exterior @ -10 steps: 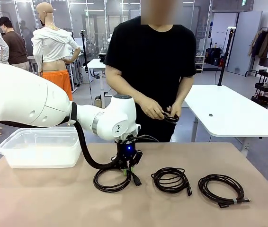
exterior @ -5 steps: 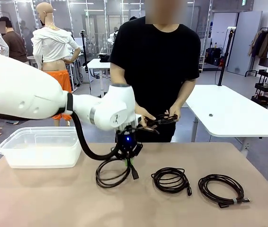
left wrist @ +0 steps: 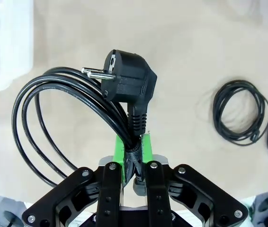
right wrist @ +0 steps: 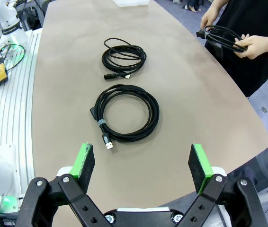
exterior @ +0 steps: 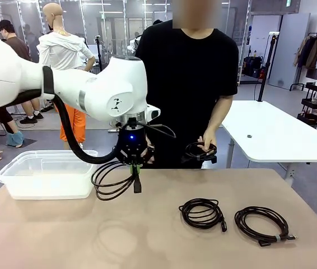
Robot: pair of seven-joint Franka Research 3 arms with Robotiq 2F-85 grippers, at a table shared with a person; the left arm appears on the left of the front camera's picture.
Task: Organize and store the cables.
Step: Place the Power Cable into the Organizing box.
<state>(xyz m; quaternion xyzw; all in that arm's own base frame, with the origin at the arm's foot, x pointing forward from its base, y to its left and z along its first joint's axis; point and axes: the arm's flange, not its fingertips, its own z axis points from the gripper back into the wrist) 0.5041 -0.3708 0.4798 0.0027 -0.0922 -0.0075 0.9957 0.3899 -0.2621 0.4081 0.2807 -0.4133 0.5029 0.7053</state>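
My left gripper (exterior: 135, 166) (left wrist: 133, 152) is shut on a black cable coil (exterior: 113, 180) (left wrist: 39, 118), which hangs in the air just right of the bin. Its plug (left wrist: 124, 82) juts out past the green pads (left wrist: 120, 149). Two more coiled cables lie on the table: a smaller one (exterior: 202, 213) (right wrist: 124, 56) (left wrist: 240, 116) and a larger one (exterior: 262, 224) (right wrist: 124, 113) with a pale tie band (right wrist: 102, 124). My right gripper (right wrist: 141, 163) hovers open, high above the table's edge near the larger coil, holding nothing.
A clear plastic bin (exterior: 46, 174) (left wrist: 6, 42) stands on the table's left side. The person at the far edge holds another black cable (exterior: 199, 151) (right wrist: 224, 38) in both hands. Bare tabletop (exterior: 91, 235) lies in front of the bin.
My left arm has lifted the cable coil off the table and carried it up and left toward the bin. The two other coils have not moved.
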